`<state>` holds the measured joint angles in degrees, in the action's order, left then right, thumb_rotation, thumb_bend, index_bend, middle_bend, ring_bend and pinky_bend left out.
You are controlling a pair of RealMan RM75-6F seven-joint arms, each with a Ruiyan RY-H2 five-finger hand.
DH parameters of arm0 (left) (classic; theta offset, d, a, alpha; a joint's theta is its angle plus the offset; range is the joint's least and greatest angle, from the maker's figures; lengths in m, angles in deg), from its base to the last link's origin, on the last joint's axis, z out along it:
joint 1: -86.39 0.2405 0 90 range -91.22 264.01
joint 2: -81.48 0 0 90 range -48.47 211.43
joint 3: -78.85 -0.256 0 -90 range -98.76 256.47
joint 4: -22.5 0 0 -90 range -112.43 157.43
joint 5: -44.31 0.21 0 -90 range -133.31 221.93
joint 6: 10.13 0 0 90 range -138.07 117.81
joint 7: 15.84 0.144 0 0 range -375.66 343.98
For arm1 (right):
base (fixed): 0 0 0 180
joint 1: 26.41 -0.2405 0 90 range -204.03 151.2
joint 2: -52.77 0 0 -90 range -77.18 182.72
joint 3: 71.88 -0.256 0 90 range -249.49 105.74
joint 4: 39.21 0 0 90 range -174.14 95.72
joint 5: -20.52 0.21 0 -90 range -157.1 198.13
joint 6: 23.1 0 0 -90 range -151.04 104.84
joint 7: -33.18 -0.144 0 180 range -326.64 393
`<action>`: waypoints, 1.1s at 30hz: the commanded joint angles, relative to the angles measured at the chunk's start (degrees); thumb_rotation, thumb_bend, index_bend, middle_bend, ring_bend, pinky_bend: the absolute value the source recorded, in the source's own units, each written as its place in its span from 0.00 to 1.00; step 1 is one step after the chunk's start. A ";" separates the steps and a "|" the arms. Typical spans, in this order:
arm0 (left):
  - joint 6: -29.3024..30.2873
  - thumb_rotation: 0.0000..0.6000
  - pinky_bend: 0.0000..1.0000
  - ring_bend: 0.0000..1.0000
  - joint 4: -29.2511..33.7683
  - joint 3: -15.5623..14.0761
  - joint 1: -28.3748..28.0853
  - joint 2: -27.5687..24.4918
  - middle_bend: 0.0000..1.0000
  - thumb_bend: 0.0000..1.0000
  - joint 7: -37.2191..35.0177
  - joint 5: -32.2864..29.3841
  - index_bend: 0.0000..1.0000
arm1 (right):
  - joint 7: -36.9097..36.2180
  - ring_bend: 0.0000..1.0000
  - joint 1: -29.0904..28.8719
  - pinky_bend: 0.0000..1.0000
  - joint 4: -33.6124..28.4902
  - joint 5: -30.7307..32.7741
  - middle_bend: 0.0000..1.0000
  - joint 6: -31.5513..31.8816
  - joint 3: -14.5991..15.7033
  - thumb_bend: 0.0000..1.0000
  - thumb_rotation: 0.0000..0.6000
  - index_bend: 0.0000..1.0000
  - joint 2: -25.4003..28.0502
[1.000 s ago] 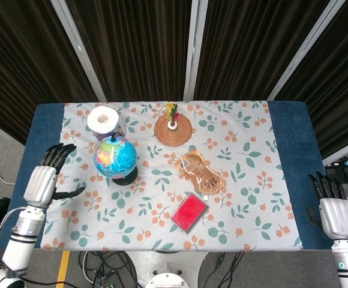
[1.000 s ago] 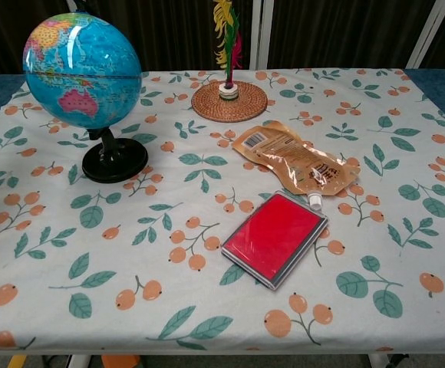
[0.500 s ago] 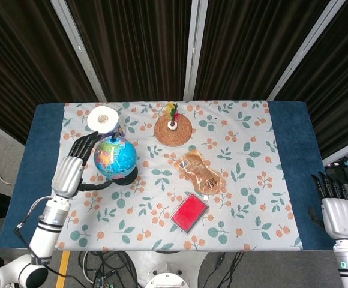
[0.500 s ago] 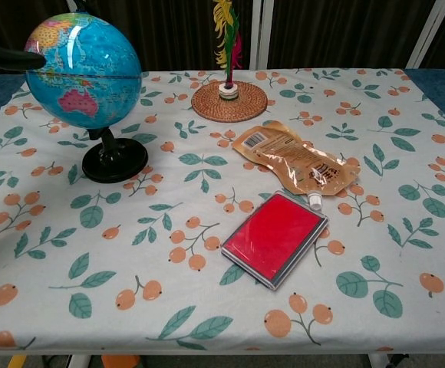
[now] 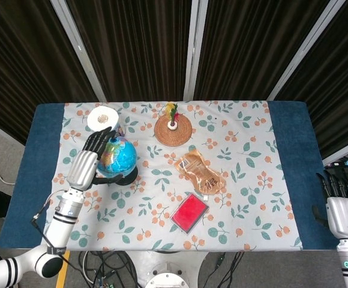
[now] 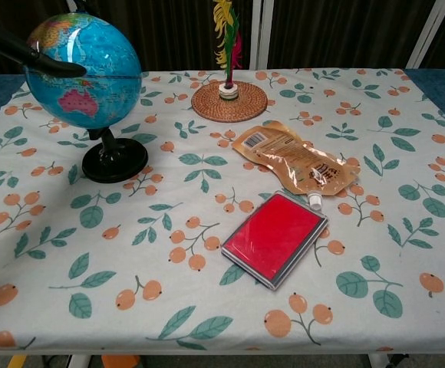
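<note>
So we've got our left hand (image 5: 85, 163) up against the left side of the globe (image 5: 116, 157), fingers spread and laid over the ball; in the chest view one dark finger (image 6: 50, 67) sits right on the blue surface. It's touching, but we can't tell if it's really gripping. The globe stands upright on its black base (image 6: 114, 160) on the left part of the flowery tablecloth (image 5: 246, 198), just near of the roll of paper (image 5: 101, 117). Our right hand (image 5: 344, 213) hangs off the table's right near corner, fingers straight and apart, holding nothing. Middle of the table: woven coaster (image 5: 173, 130) with a feathered thing, a brown snack pouch (image 5: 201, 173), and a red box (image 5: 189, 212) just near of it.
</note>
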<state>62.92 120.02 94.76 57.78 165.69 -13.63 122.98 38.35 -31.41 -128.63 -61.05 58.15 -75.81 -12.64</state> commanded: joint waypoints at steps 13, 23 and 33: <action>0.05 1.00 0.00 0.00 -1.14 0.14 -0.89 0.37 0.00 0.00 1.37 -2.47 0.04 | -0.02 0.00 -0.09 0.00 -0.06 -0.01 0.00 -0.28 0.06 0.30 1.00 0.00 -0.05; 0.90 1.00 0.00 0.00 -1.37 -0.97 0.22 -0.99 0.00 0.00 0.85 -3.00 0.04 | -0.09 0.00 -0.12 0.00 0.07 0.33 0.00 -0.65 0.10 0.31 1.00 0.00 -0.21; 4.01 1.00 0.00 0.00 -1.61 -1.79 2.71 -3.23 0.00 0.00 -0.76 -2.21 0.04 | 0.17 0.00 -0.38 0.00 0.36 0.41 0.00 -1.47 0.38 0.31 1.00 0.00 -0.96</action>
<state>66.84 118.36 93.05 60.40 162.57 -14.35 120.73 38.47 -31.78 -128.23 -60.61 56.68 -75.44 -13.58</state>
